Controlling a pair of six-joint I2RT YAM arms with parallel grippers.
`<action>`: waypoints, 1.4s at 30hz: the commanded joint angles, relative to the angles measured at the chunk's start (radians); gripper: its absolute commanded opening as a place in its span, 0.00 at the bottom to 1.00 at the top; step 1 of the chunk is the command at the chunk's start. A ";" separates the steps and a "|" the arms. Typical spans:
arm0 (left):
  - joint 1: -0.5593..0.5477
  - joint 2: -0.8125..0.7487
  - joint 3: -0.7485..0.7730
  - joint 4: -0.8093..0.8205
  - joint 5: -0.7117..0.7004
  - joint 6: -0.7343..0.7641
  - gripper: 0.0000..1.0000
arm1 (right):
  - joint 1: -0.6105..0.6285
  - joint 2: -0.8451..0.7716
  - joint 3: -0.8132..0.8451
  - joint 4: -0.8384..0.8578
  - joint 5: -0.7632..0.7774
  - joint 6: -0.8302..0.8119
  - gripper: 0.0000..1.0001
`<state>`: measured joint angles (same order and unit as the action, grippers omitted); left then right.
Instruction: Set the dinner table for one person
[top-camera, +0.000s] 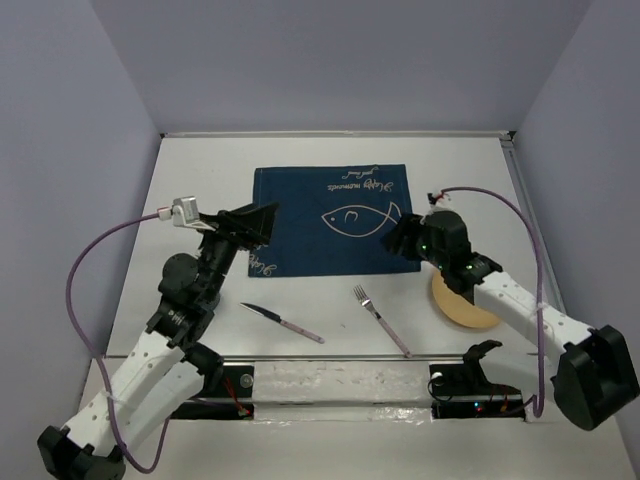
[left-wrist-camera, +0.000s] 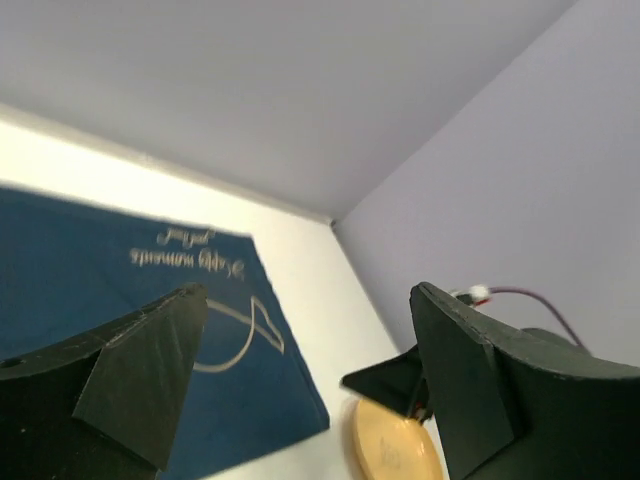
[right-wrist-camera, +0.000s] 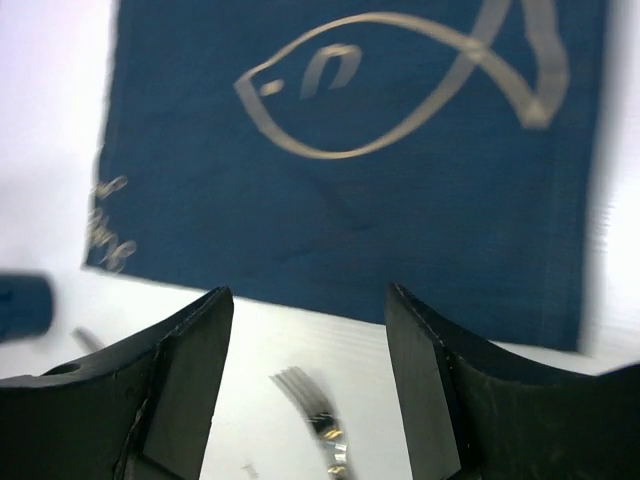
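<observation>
The white dinner table (top-camera: 200, 180) holds a navy placemat (top-camera: 330, 215) with a white fish outline at the middle back. A knife (top-camera: 281, 322) and a fork (top-camera: 380, 318) lie on the table in front of the placemat. A tan round plate (top-camera: 463, 310) lies at the right, partly under my right arm. My left gripper (top-camera: 265, 225) is open and empty above the placemat's left edge. My right gripper (top-camera: 393, 240) is open and empty over the placemat's front right corner. The right wrist view shows the fork (right-wrist-camera: 322, 420) below and between the fingers (right-wrist-camera: 180, 380), and the placemat (right-wrist-camera: 350, 200).
Grey walls enclose the table on three sides. The left wrist view shows the placemat (left-wrist-camera: 110, 300), the plate (left-wrist-camera: 395, 450) and my right gripper's dark body above it. The arm bases and a cable tray (top-camera: 340, 385) sit along the near edge.
</observation>
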<state>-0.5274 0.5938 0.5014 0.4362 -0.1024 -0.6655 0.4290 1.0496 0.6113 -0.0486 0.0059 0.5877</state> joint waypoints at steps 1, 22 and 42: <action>-0.006 -0.087 0.155 -0.095 -0.017 0.167 0.99 | 0.186 0.163 0.161 0.122 -0.011 -0.002 0.68; -0.003 -0.275 0.259 -0.225 -0.140 0.472 0.99 | 0.698 1.191 1.261 0.000 -0.046 -0.155 0.69; -0.002 -0.361 0.220 -0.203 -0.174 0.500 0.99 | 0.740 1.396 1.538 -0.157 0.018 -0.134 0.00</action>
<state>-0.5304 0.2459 0.7273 0.1852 -0.2626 -0.1909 1.1664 2.4454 2.1136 -0.2073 0.0120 0.4252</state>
